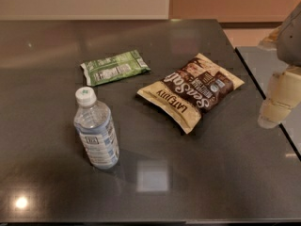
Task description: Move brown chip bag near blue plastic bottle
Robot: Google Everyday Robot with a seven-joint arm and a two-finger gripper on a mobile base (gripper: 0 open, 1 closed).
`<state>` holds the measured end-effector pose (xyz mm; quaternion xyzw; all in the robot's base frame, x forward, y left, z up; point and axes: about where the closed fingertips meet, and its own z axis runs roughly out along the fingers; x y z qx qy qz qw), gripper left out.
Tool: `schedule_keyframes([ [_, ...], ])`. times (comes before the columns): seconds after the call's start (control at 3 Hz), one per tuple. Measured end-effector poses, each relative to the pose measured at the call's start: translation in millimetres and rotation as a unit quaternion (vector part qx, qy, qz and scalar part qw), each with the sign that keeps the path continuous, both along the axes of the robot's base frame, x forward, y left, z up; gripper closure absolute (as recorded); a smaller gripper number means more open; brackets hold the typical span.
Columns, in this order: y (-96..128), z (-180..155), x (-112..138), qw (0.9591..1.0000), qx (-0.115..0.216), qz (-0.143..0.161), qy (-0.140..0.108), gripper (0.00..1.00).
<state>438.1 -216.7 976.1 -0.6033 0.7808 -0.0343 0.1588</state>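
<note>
The brown chip bag (192, 91) lies flat on the dark table (211, 173), right of centre, its cream-yellow end toward the front left. The blue plastic bottle (96, 130) stands upright at the front left, white cap on top, about a hand's width left of the bag and not touching it. My gripper (275, 102) hangs at the right edge of the view, above the table's right edge, to the right of the bag and apart from it. It holds nothing that I can see.
A smaller flat green snack packet (115, 67) lies behind the bottle, left of the bag. The table's right edge (268, 107) runs diagonally under the gripper, with a second surface (263, 60) beyond it. A wall stands behind.
</note>
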Motion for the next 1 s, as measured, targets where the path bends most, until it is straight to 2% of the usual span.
schedule_keyframes([
  [0.33,0,1,1,1.0,0.001,0.001,-0.001,0.0],
  [1.0,-1,-18,41,0.9995,0.008,0.026,0.016,0.0],
])
